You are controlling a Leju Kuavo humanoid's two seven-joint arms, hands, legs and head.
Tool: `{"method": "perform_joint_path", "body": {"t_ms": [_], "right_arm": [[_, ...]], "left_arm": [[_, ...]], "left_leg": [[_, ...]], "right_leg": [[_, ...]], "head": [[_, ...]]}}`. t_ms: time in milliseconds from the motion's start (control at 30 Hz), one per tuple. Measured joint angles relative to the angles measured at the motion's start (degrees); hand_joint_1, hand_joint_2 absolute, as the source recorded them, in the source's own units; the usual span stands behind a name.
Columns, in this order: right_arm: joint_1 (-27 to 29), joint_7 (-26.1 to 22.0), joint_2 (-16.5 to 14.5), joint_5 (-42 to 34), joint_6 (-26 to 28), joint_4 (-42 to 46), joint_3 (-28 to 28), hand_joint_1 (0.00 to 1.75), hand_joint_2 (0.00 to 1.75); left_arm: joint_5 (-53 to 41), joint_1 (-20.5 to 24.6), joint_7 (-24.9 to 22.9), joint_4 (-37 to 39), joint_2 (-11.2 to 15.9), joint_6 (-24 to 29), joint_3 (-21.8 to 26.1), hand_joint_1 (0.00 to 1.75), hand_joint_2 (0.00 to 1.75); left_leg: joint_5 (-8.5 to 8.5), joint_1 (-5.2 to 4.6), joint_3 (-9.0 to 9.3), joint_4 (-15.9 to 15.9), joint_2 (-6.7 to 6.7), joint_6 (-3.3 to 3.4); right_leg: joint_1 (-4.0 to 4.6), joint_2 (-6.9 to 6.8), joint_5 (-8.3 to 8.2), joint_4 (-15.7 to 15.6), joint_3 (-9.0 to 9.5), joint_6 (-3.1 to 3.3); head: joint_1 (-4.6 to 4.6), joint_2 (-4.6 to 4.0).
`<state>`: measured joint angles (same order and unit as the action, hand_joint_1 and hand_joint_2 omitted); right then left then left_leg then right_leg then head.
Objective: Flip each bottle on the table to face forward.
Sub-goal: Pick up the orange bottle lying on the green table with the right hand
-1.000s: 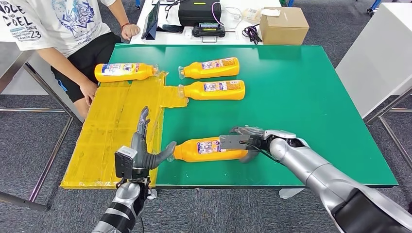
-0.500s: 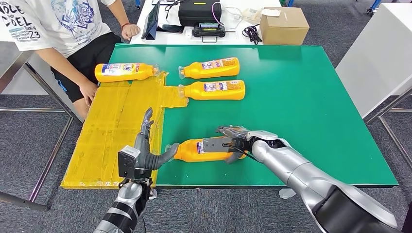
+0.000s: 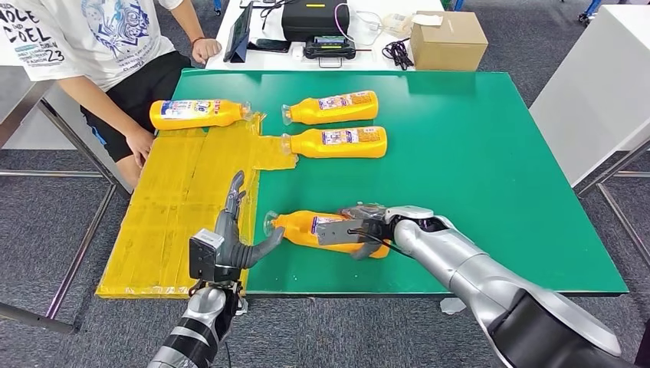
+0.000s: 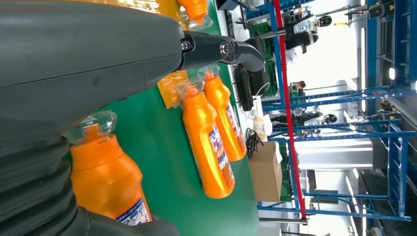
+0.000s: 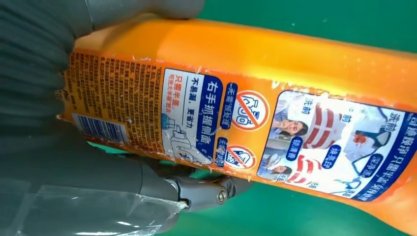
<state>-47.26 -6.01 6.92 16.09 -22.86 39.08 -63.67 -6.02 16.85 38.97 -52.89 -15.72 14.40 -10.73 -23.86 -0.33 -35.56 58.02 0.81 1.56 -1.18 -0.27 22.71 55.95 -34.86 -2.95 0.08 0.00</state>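
On the green surface the right hand grips the near bottle around its body, long axis lying crosswise with the cap toward the open, empty left hand just beside it.

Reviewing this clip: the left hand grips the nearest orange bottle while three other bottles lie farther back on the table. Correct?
Not quite: the right hand grips the nearest orange bottle, as the head view shows. The left hand is open beside its cap. Three other bottles do lie farther back.
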Motion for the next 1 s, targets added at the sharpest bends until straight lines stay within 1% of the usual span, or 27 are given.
{"method": "perform_joint_path", "body": {"t_ms": [167, 233, 267, 333, 400, 433, 467, 533, 600, 667, 800, 900, 1000], "right_arm": [[0.1, 0.0, 0.28, -0.13, 0.66, -0.07, -0.27, 1.75, 1.75], [0.46, 0.0, 0.31, -0.33, 2.78, -0.12, -0.25, 1.75, 1.75], [0.84, 0.0, 0.31, -0.43, 4.7, -0.12, -0.06, 1.75, 1.75], [2.24, 0.56, 0.28, 0.1, 10.86, 0.2, 1.1, 1.75, 1.75], [4.69, 2.62, 0.3, 2.96, 19.26, 1.85, 3.77, 1.75, 1.75], [6.34, 4.16, 0.32, 5.65, 23.83, 3.43, 5.67, 1.75, 1.75], [8.35, 5.74, 0.32, 9.17, 28.39, 5.6, 7.97, 1.75, 1.75], [13.38, 8.66, -0.03, 19.49, 37.27, 11.75, 13.75, 1.75, 1.75], [18.74, 10.51, -0.78, 30.19, 43.36, 19.17, 20.17, 1.75, 1.75], [22.88, 11.25, -1.61, 35.64, 45.38, 25.47, 25.37, 1.75, 1.75], [27.62, 11.33, -2.81, 37.58, 45.23, 32.86, 32.16, 1.75, 1.75], [29.33, 11.15, -3.24, 37.89, 45.05, 35.45, 34.94, 1.75, 1.75], [30.23, 11.01, -3.59, 37.94, 44.98, 37.06, 36.27, 1.75, 1.75]], "left_arm": [[0.2, 0.46, 0.0, 0.27, 0.0, 0.0, 0.05, 0.0, 1.75], [0.37, 0.52, 0.0, 0.32, 0.0, 0.07, 0.13, 0.0, 1.75], [0.52, 0.52, 0.0, 0.32, 0.0, 0.21, 0.21, 0.0, 1.75], [0.92, 0.34, 0.0, 0.17, 0.01, 0.77, 0.53, 0.0, 1.75], [1.08, -0.28, 0.0, -0.67, 0.05, 1.71, 1.21, 0.0, 1.75], [0.97, -0.79, -0.01, -1.43, 0.1, 2.3, 1.74, 0.0, 1.75], [0.74, -1.42, -0.03, -2.41, 0.16, 2.83, 2.38, 0.0, 1.75], [-0.05, -2.9, -0.19, -4.93, 0.3, 3.51, 4.0, 0.0, 1.75], [-0.87, -4.33, -0.42, -7.7, 0.46, 3.69, 5.7, 0.0, 1.75], [-1.42, -5.37, -0.62, -9.91, 0.58, 3.72, 6.95, 0.0, 1.75], [-1.92, -6.42, -0.79, -12.45, 0.63, 3.44, 8.28, 0.0, 1.75], [-2.09, -6.67, -0.83, -13.33, 0.63, 3.32, 8.81, 0.0, 1.75], [-2.14, -6.73, -0.83, -13.82, 0.63, 3.3, 9.14, 0.0, 1.75]], "left_leg": [[0.0, -0.01, -0.01, 0.0, 0.0, 0.0], [0.0, -0.01, -0.01, 0.0, 0.0, 0.0], [0.0, -0.01, -0.01, 0.0, 0.0, 0.0], [0.0, 0.01, -0.02, 0.0, 0.02, 0.0], [-0.01, 0.02, -0.03, -0.01, 0.04, 0.0], [-0.01, 0.02, -0.04, -0.01, 0.03, -0.01], [-0.02, 0.03, -0.04, -0.01, 0.02, -0.01], [-0.05, 0.04, -0.07, -0.02, 0.03, -0.02], [-0.07, 0.04, -0.12, -0.02, 0.06, -0.03], [-0.08, 0.04, -0.15, -0.03, 0.08, -0.03], [-0.08, 0.02, -0.17, -0.04, 0.08, -0.02], [-0.06, -0.03, -0.16, -0.04, 0.05, 0.0], [-0.03, -0.04, -0.15, -0.03, 0.06, 0.04]], "right_leg": [[-0.01, 0.0, 0.0, 0.0, 0.0, 0.0], [0.0, 0.0, 0.0, 0.0, 0.0, 0.0], [0.0, 0.0, 0.0, 0.0, -0.01, 0.0], [0.01, -0.01, 0.0, 0.01, -0.01, 0.0], [0.02, -0.02, 0.01, 0.01, -0.01, 0.0], [0.02, -0.01, 0.01, 0.01, -0.01, 0.0], [0.03, -0.01, 0.02, 0.01, -0.01, 0.0], [0.04, -0.01, 0.04, 0.02, -0.03, 0.01], [0.04, -0.03, 0.07, 0.01, -0.08, 0.01], [0.04, -0.05, 0.09, 0.0, -0.12, 0.02], [0.0, -0.05, 0.09, 0.0, -0.13, 0.02], [-0.03, -0.03, 0.04, -0.01, -0.13, 0.0], [-0.03, -0.04, 0.02, -0.01, -0.13, -0.01]], "head": [[-0.01, 0.0], [-0.01, 0.0], [-0.02, 0.0], [-0.02, 0.0], [-0.01, 0.0], [-0.01, 0.0], [0.0, 0.0], [-0.01, 0.0], [-0.02, 0.0], [-0.02, 0.0], [0.0, 0.0], [0.01, 0.0], [-0.01, 0.0]]}}
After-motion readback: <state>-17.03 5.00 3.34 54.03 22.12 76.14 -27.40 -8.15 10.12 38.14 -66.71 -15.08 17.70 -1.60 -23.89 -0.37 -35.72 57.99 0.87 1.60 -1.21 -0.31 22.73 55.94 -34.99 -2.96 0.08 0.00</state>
